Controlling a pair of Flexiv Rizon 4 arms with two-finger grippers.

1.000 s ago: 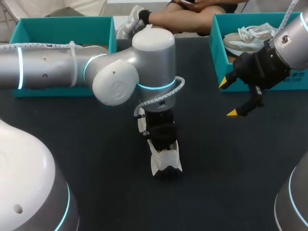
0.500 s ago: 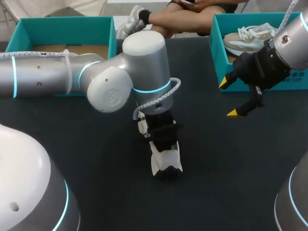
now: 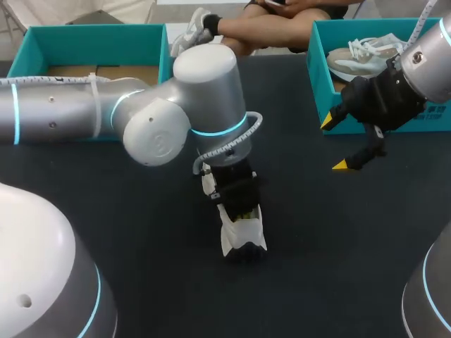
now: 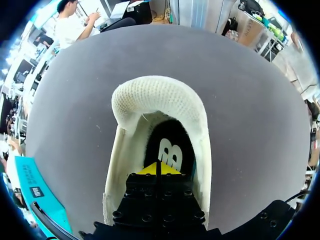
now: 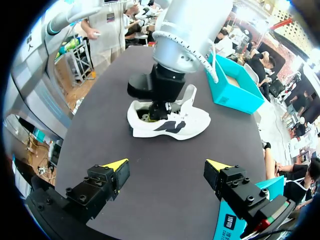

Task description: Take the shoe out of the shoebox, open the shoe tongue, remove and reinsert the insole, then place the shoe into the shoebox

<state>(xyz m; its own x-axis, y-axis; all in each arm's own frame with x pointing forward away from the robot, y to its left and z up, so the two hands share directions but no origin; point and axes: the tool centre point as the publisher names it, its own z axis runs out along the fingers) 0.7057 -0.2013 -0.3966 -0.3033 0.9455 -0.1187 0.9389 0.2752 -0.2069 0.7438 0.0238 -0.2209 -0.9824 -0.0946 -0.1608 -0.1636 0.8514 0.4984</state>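
Note:
A white shoe (image 3: 243, 236) with dark trim lies on the dark table (image 3: 317, 232) near the middle, its heel toward the front edge. My left gripper (image 3: 239, 208) reaches down into the shoe's opening. In the left wrist view its yellow tips (image 4: 159, 168) are pressed together, just over the black insole (image 4: 172, 150) with a white logo, with the white heel (image 4: 150, 97) ahead. Whether they pinch the insole is hidden. My right gripper (image 3: 335, 144) hangs open beside the right box, holding nothing. In the right wrist view the gripper (image 5: 166, 167) faces the shoe (image 5: 172, 124) from a distance.
A teal shoebox (image 3: 91, 35) stands at the back left. A second teal box (image 3: 318, 77) at the back right holds another pale shoe (image 3: 359, 60). My left arm's thick wrist (image 3: 211, 98) hangs over the table's middle.
My left arm's elbow and wrist have shifted slightly to the left over the shoe. The shoe and my right arm have stayed where they were.

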